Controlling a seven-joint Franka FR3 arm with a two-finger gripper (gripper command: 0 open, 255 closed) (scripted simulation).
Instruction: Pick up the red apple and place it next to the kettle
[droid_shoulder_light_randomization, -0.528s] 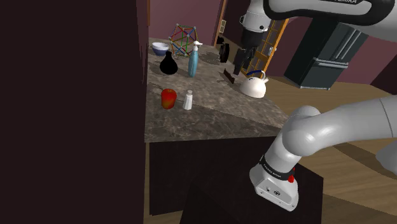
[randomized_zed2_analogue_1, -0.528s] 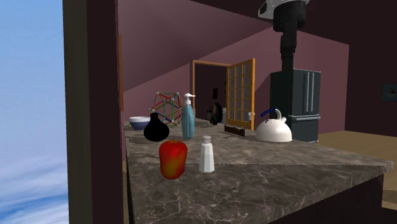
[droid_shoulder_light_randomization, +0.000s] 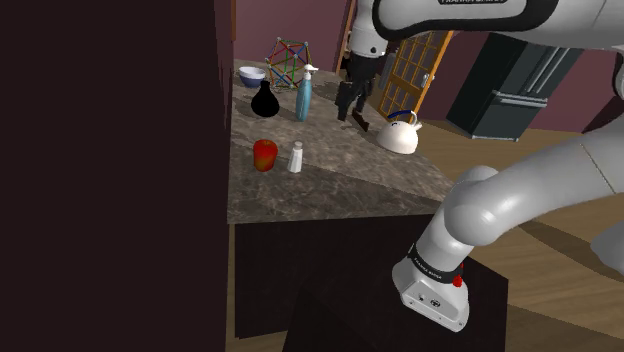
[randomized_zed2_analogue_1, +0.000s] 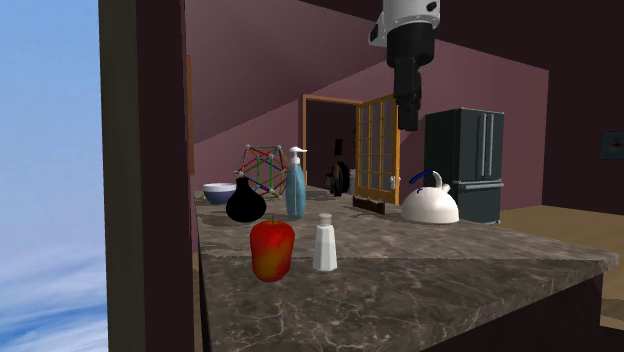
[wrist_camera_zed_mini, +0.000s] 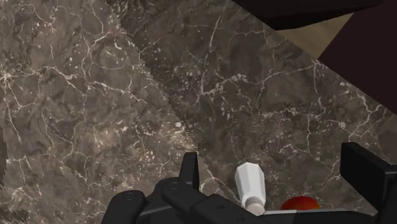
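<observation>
Red apple (randomized_zed2_analogue_1: 272, 250) stands on the marbled counter (randomized_zed2_analogue_1: 450, 290), well below the gripper (randomized_zed2_analogue_1: 407, 120) and off to its side, away from the kettle (randomized_zed2_analogue_1: 430, 203), which lies nearer under the hand. The gripper hangs high over the counter with its black fingers (wrist_camera_zed_mini: 189, 173) spread apart and nothing between them, so the whole reach and descent is yet to be made. The closest hazard is the white shaker (randomized_zed2_analogue_1: 324, 243), which stands just beside the apple on the side that faces the gripper, with only a narrow gap between the two. If the hand comes down with its fingers lined across that gap, one finger would likely strike the shaker's top and tip it, or shove it into the fruit. The apple is round and smooth, so an off-centre pinch could squirt it out and send it rolling toward the counter's near edge. Farther out, a blue pump bottle (randomized_zed2_analogue_1: 295, 185) and a black vase (randomized_zed2_analogue_1: 245, 203) stand behind the apple, off the gripper's direct line to it. A low sweep over either could topple it, and a low carry back could bump the kettle's handle.
</observation>
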